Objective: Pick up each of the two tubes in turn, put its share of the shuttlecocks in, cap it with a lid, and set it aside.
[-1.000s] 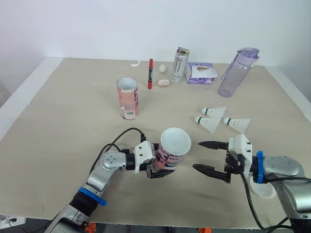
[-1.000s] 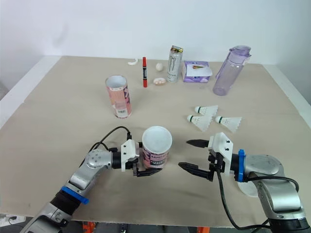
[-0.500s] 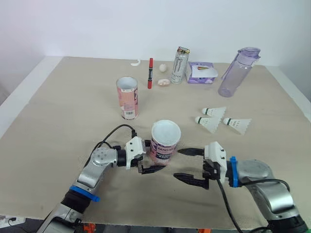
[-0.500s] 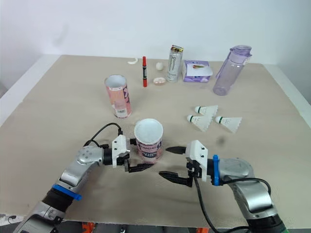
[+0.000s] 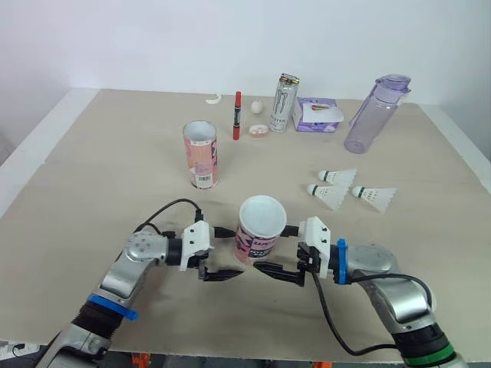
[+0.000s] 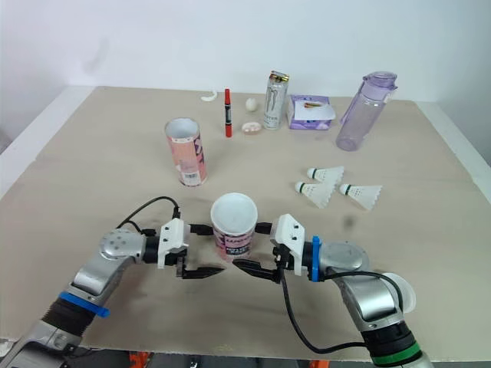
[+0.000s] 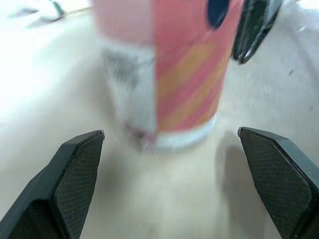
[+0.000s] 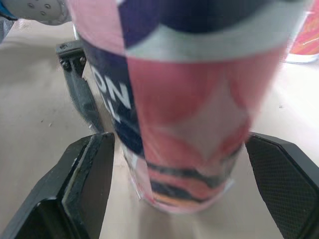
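- Tube, pink and capped with a white lid, stands upright on the table near the front edge, between the two grippers.
- left gripper lies low on the table at the tube's left, fingers spread wide; the tube sits just off their tips, and the wrist view shows a gap on both sides.
- right gripper faces it from the other side, also spread wide, with one finger on each side of the tube's base (I see no contact).
- second tube stands upright farther back and to the left, well apart.
- Three shuttlecocks lie close together on the right, behind the right arm.
- A white lid lies at the front right, partly hidden by that arm.
- Along the back edge are a red marker, a can, a tissue pack and a purple bottle.
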Controlling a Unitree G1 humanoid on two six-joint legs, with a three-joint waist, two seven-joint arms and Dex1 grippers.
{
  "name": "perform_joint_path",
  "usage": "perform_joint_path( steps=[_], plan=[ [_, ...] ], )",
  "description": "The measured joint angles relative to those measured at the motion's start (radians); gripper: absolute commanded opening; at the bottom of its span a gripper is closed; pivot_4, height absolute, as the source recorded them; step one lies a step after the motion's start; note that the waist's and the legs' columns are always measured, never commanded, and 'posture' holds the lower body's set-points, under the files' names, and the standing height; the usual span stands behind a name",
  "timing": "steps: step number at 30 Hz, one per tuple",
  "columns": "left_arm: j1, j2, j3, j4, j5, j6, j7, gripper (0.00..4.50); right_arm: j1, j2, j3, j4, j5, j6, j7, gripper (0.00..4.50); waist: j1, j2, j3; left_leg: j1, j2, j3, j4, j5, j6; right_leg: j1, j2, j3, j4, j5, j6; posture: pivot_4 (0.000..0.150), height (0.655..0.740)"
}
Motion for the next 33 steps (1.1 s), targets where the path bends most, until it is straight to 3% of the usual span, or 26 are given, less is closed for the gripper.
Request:
perform_joint_path(
  steps=[5,11,21,22,26,33],
  plan=[
    [0.020,0.020,0.031,-0.022,-0.030,0.004,-0.016,4.50,-0.008,0.027,0.017,0.018,-0.011,-0.009,-0.012,4.42,0.000,0.000,0.000,0.000,0.000,0.000,0.001,0.000,0.000,0.000,0.000,0.000,0.000,0.000,0.000,0.150,0.7400],
    [0.075,-0.029,0.098,-0.132,-0.201,0.063,-0.016,4.50,-0.034,0.103,0.059,0.089,-0.051,-0.053,-0.054,4.42,-0.001,0.000,0.000,0.000,0.001,0.000,0.005,0.000,0.000,0.001,0.000,0.000,0.004,0.000,0.000,0.150,0.7400],
    [0.125,-0.005,0.116,-0.132,-0.205,0.025,-0.039,4.50,-0.062,0.145,0.089,0.163,-0.084,-0.114,-0.055,4.42,-0.001,0.000,0.000,0.002,0.003,0.000,0.008,0.000,0.000,0.000,0.002,0.000,0.008,0.002,-0.003,0.150,0.7400],
    [0.126,-0.003,0.119,-0.132,-0.205,0.024,-0.040,4.50,-0.065,0.145,0.089,0.167,-0.085,-0.118,-0.053,3.92,-0.001,0.000,0.000,0.002,0.003,0.000,0.008,0.000,0.000,0.000,0.002,0.000,0.009,0.002,-0.003,0.150,0.7400],
    [0.130,0.003,0.125,-0.132,-0.202,0.008,-0.050,4.50,-0.071,0.152,0.093,0.188,-0.086,-0.145,-0.046,3.01,-0.001,0.000,0.000,0.002,0.003,0.000,0.008,0.000,0.000,0.000,0.002,0.001,0.009,0.001,-0.003,0.150,0.7400],
    [0.130,0.003,0.124,-0.118,-0.172,-0.041,-0.057,4.50,-0.075,0.155,0.097,0.195,-0.095,-0.164,-0.047,3.01,-0.001,0.000,0.000,0.004,0.004,0.000,0.009,0.000,0.000,0.000,0.003,0.001,0.014,0.000,-0.005,0.150,0.7400]
  ],
)
